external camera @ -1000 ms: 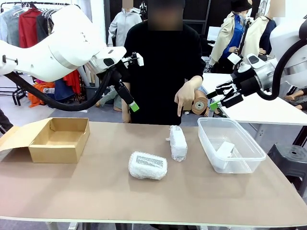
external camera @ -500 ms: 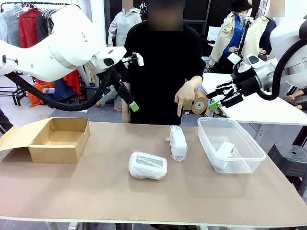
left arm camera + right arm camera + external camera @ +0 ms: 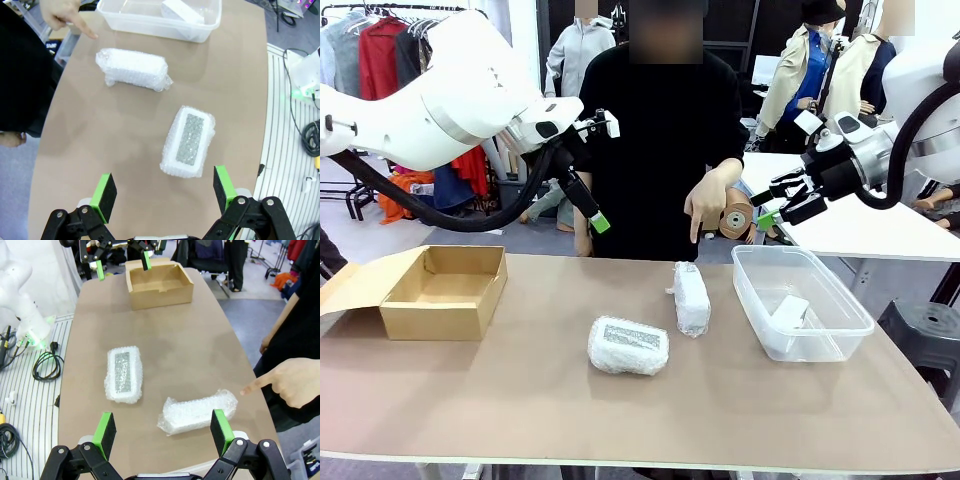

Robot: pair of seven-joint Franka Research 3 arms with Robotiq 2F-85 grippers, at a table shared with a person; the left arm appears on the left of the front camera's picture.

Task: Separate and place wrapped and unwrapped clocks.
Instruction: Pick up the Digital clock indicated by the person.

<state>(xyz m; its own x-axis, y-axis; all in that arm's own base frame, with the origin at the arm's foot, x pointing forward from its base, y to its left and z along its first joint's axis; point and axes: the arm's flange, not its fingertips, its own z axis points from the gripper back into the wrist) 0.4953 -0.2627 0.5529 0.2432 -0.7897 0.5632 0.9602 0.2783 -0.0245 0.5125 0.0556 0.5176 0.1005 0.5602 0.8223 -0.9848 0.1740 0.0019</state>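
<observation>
- Currently left gripper (image 3: 603, 175) and right gripper (image 3: 770, 205) hang over the table (image 3: 520, 400), jaws wide, empty.
- 2 bundles mid-table: grey-faced wrapped clock (image 3: 628, 345), plain wrapped clock (image 3: 691, 297).
- In clear tub (image 3: 840, 290): bare white clock (image 3: 789, 310).

A brown table (image 3: 520, 400) stood on a grey floor (image 3: 535, 240). A clothes rack (image 3: 380, 50) with hanging garments occupied the far left. A white table (image 3: 880, 228) and a black stool (image 3: 925, 335) stood at the right. Room lighting was even.
</observation>
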